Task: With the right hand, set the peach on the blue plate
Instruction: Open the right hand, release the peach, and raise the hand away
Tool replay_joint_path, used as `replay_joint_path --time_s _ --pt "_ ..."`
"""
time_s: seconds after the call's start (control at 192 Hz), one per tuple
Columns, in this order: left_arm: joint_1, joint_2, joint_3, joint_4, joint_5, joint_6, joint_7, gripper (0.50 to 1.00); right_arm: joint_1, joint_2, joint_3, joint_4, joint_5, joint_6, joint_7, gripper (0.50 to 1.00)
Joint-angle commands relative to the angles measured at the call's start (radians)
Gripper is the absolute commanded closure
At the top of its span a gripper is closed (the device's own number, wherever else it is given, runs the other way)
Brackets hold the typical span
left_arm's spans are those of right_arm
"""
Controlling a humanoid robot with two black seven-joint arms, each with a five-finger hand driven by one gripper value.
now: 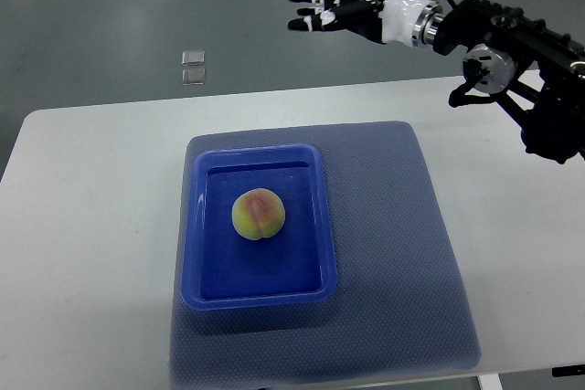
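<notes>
No readable text

Neither the blue plate (258,230) nor anything around it carries legible lettering, labels, brands, numbers or signs.

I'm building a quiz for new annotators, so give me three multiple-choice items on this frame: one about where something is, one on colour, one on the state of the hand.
1. Where is the peach?
A. inside the blue plate
B. on the bare table
C. in the hand

2. What colour is the mat under the plate?
A. red
B. grey-blue
C. yellow

3. How is the right hand?
A. shut on the peach
B. pressed on the mat
C. open, raised beyond the table

Answers: 1 A, the peach sits mid-plate; 2 B, the mat shows grey-blue around the plate; 3 C, the fingers are spread and hold nothing.
</notes>
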Motion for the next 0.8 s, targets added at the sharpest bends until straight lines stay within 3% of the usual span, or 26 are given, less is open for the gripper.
replay_joint_path --time_s 0.0,0.099,0.104,0.136,0.303,0.793 --pt "0.0 0.0 0.001 0.001 0.001 -0.002 0.0 0.5 -0.137 0.031 0.174 -0.035 0.087 -0.063 0.076 0.568" --pt "0.0 0.0 0.001 0.001 0.001 0.0 0.0 0.5 -0.179 0.049 0.22 -0.055 0.112 -0.083 0.102 0.57" --pt "0.0 0.0 0.001 -0.001 0.001 0.0 0.0 0.5 -0.217 0.087 0.269 -0.093 0.138 -0.098 0.128 0.57" --pt "0.0 0.0 0.001 -0.001 0.001 0.0 0.0 0.5 -0.233 0.114 0.298 -0.127 0.155 -0.1 0.14 0.57" --pt "0.0 0.0 0.001 -0.001 0.001 0.0 0.0 0.5 -0.251 0.209 0.398 -0.282 0.268 -0.086 0.148 0.568" --pt "0.0 0.0 0.004 0.006 0.001 0.0 0.0 0.5 -0.285 0.246 0.398 -0.292 0.274 -0.028 0.153 0.568"
